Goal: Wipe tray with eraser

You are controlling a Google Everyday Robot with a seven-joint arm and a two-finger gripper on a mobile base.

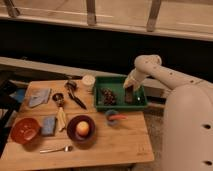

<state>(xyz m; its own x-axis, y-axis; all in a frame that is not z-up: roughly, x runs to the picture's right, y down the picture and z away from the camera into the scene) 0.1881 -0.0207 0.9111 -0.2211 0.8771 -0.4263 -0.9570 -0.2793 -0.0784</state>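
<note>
1. Lower right corner, nearest: the robot's white rounded body [190, 130] fills this part of the frame.
2. Lower half: a pale wooden desk [117, 145]. It carries a silver metal spoon [55, 149] near its front edge and a round red-orange bowl [25, 130] at lower left. A flat blue rectangular pad [48, 125] lies just beside the bowl. A round dark plate [70, 131] holds a yellow-orange round fruit [83, 129].
3. Centre: a small blue dish [114, 117] with something red in it sits just in front of the tray.
4. Centre right: the green rectangular shallow plastic tray [119, 79] with a raised rim stands at the desk's far right corner. A lumpy reddish-brown clump [107, 96] lies in its left half. The small dark rectangular eraser block [129, 95] is in its right half, near the right wall.
5. The claw [130, 86], at the end of a white arm reaching in from the right, sits directly above the eraser and seems to meet its top. Whether it is clamped on the block cannot be told.
6. The step in hand looks like the wiping itself. To do it well, keep the eraser flat on the tray floor and make straight, overlapping strokes. Use light pressure so the tray does not slide toward the desk edge, and stay clear of the clump.
7. Farther back: a white cylindrical cup [88, 81] stands just left of the tray. A dark wall and metal railing posts [90, 12] cross the top of the frame.
8. No brand, label or writing can be read.
</note>
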